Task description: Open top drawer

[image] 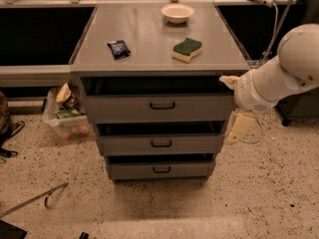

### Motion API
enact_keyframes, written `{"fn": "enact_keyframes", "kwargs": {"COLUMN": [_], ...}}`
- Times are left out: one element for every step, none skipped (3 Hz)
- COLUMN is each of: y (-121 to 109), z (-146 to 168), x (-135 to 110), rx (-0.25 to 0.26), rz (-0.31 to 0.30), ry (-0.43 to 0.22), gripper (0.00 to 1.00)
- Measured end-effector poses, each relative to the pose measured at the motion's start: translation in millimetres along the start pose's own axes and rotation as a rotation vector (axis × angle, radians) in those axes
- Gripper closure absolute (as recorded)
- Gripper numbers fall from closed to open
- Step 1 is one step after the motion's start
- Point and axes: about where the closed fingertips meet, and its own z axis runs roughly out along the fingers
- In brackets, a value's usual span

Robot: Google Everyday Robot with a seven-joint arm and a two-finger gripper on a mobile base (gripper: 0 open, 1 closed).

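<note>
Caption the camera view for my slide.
Gripper hangs right of the grey cabinet, clear of the top drawer and its black handle.

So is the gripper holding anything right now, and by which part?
Nothing, as far as the view shows. The gripper sits by the right end of the top drawer, well away from its black handle, which is untouched.

Top drawer (119, 108): grey metal, widest and tallest front, small black bar handle centred. Dark gap above front. Gripper (235, 105) at its right end.
</note>
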Motion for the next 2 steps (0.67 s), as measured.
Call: {"fn": "enact_keyframes", "kwargs": {"y": [-15,-20], "z": [49,85], "x": [3,4], "rx": [0.0,-0.048], "rz": [-0.026,-0.037], "ry": [-0.036,-0.097], "gripper": [0.0,0.0]}}
